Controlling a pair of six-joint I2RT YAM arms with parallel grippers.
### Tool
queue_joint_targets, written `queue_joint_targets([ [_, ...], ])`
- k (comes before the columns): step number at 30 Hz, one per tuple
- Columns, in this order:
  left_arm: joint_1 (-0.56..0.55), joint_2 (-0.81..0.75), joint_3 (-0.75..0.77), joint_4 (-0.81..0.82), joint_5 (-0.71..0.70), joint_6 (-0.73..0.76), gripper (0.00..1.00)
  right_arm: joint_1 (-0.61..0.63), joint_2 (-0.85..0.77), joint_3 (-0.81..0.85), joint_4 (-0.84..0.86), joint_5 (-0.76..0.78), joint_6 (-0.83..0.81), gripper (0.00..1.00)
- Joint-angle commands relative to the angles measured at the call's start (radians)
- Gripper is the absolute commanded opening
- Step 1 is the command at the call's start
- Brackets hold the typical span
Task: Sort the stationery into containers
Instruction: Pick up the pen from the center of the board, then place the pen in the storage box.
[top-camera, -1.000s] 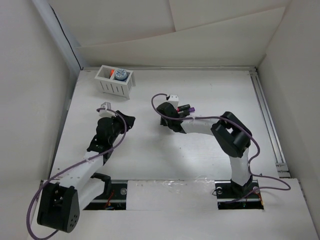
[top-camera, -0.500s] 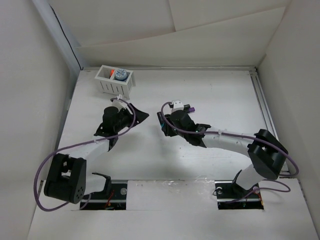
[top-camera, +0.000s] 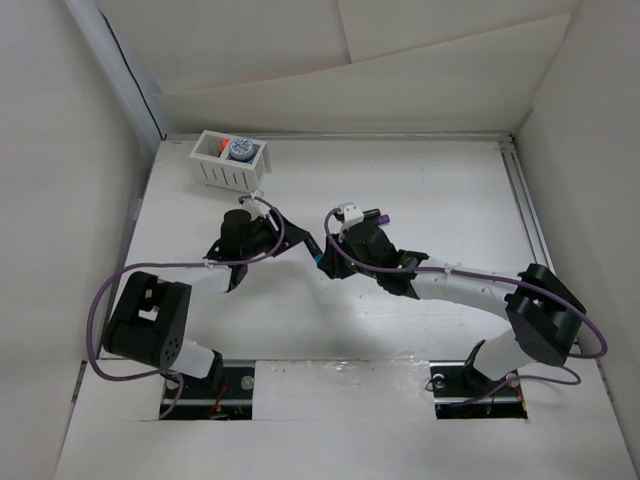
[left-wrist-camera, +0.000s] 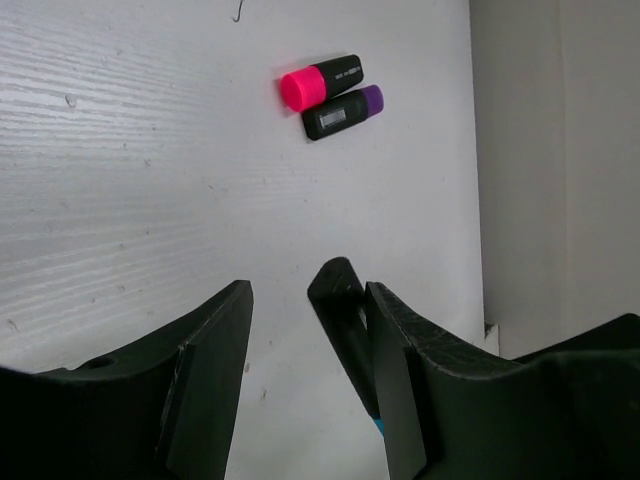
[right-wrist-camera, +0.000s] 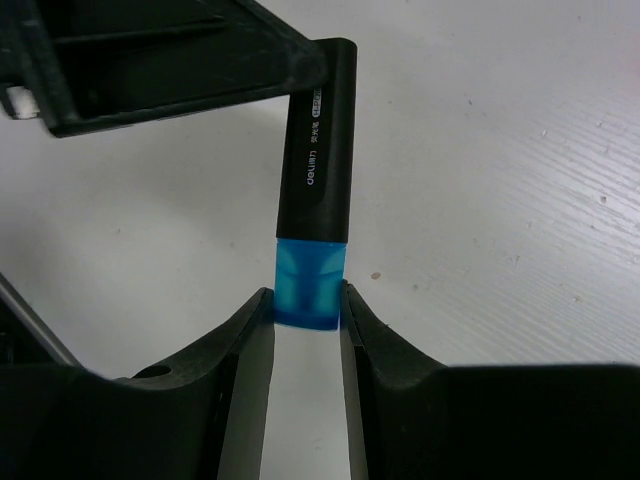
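One blue-capped marker (right-wrist-camera: 315, 180) is pinched at its cap by the right fingers (right-wrist-camera: 232, 368); its black end is flanked by the spread left fingers (left-wrist-camera: 210, 360), nearer one of them.

Marker (top-camera: 312, 253) between left tool (top-camera: 298, 238), right tool (top-camera: 323, 254)

Blue-ended black marker (right-wrist-camera: 317, 170); pink-ended black marker (left-wrist-camera: 320, 82); purple-ended black marker (left-wrist-camera: 342, 112); white slatted basket (top-camera: 232, 178).
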Motion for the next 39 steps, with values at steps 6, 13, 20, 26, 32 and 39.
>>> queue_joint_targets([
  [6, -0.008, 0.054, 0.044, 0.174, 0.066, -0.056, 0.38, 0.018, -0.04, 0.0, 0.1, -0.091, -0.008, 0.12],
  [13, -0.008, 0.076, 0.035, 0.196, 0.084, -0.078, 0.15, 0.018, -0.029, 0.0, 0.111, -0.101, 0.001, 0.12],
  [20, -0.008, 0.067, 0.035, 0.196, 0.094, -0.078, 0.26, 0.018, -0.02, 0.018, 0.111, -0.068, 0.001, 0.12],
  [26, -0.008, 0.067, 0.035, 0.185, 0.112, -0.078, 0.35, 0.018, -0.02, 0.05, 0.111, -0.048, 0.01, 0.12],
  [32, -0.008, 0.035, 0.025, 0.176, 0.103, -0.078, 0.14, 0.018, -0.001, 0.061, 0.12, -0.048, 0.01, 0.12],
  [39, -0.008, 0.015, 0.034, 0.152, 0.083, -0.078, 0.04, 0.018, 0.02, 0.07, 0.12, -0.03, 0.01, 0.32],
])
